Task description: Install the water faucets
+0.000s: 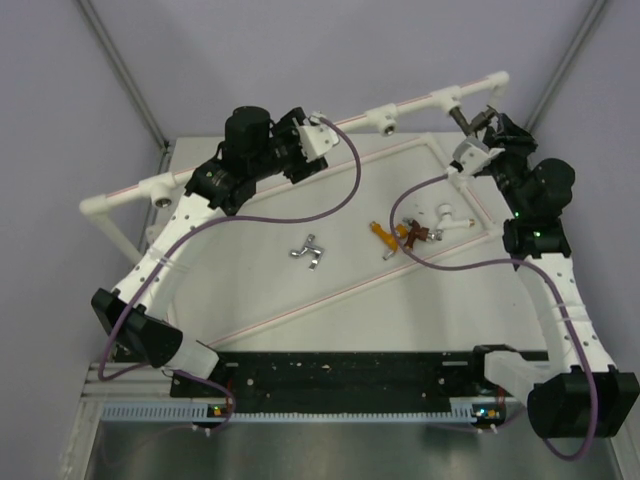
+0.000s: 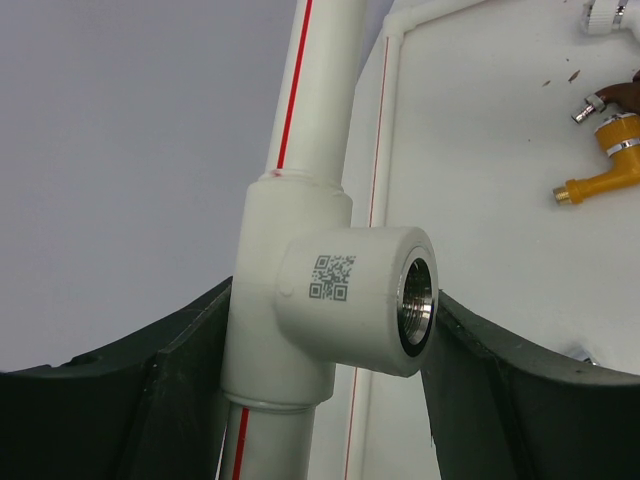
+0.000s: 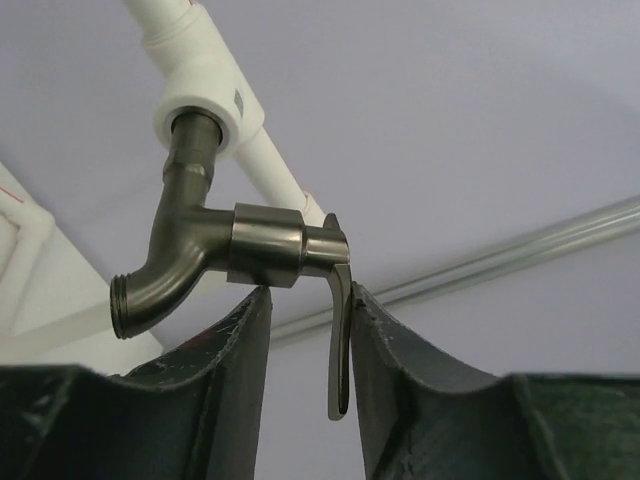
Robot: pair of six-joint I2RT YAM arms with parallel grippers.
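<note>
Black fingers of the right end effector are straddling the hanging lever of the dark grey metal faucet. One finger is lying against the lever and the other is showing a wide gap, so it is not clamping. The faucet's stem is sitting in a round white plastic socket on the raised white plastic pipe, spout pointing down.

Left end effector is gripping a white tee socket with a metal-threaded hole and a printed square code, one finger touching each side. No faucet is sitting in that hole.

Outward on the white desk, the silver faucet is lying alone near the middle. The orange-gold faucet, reddish-brown faucet and white faucet are lying close together to its right.
</note>
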